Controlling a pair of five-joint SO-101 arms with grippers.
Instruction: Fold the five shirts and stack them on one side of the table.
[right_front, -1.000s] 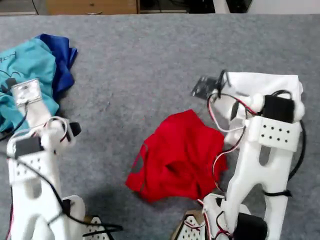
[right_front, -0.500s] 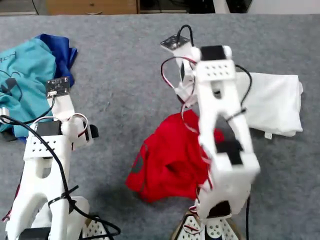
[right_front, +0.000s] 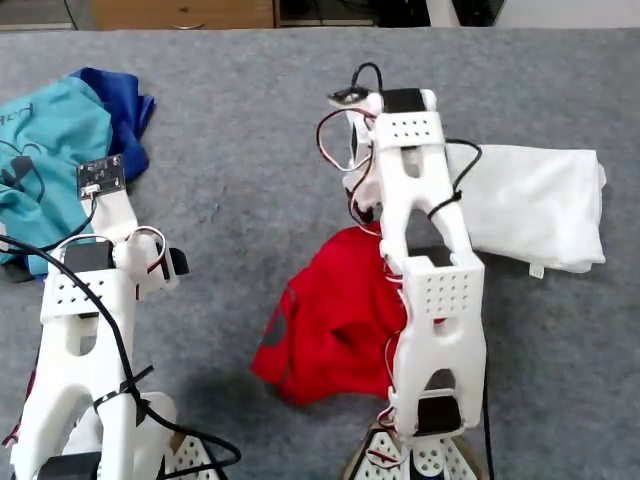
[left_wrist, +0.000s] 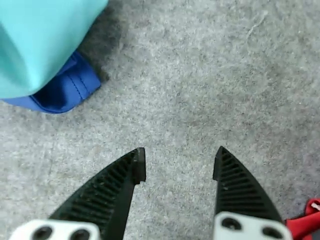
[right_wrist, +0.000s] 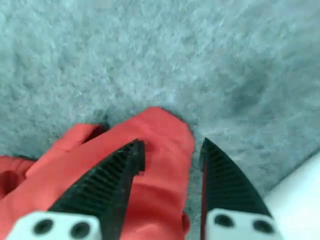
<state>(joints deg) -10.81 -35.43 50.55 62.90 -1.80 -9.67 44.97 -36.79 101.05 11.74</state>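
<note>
Two-arm table scene, with every place given relative to the red shirt (right_front: 335, 320).

- **Red shirt:** it lies crumpled and unfolded on the grey table (right_front: 240, 150), in front of the right arm's base.
- **White shirt (right_front: 535, 205):** it lies folded flat, near the red shirt on its right and farther from the arm bases. The right arm (right_front: 425, 250) hides whether the two cloths touch.
- **Teal shirt (right_front: 50, 130):** it sits bunched, well apart from the red shirt, far to its left.
- **Blue shirt (right_front: 122, 105):** it lies partly under the teal one, on the side facing the red shirt.
- **Right gripper (right_wrist: 172, 150):** its jaws are spread apart and hold nothing. It is over the red shirt's far edge, with one finger above the red cloth and the other at its border. Contact with the cloth cannot be judged.
- **Left gripper (left_wrist: 179, 162):** its jaws are likewise spread and hold nothing. It is above bare table between the red shirt and the blue shirt, nearer the blue one.
- **Left arm (right_front: 85, 300):** it stands to the left of the red shirt, well apart from it.
</note>
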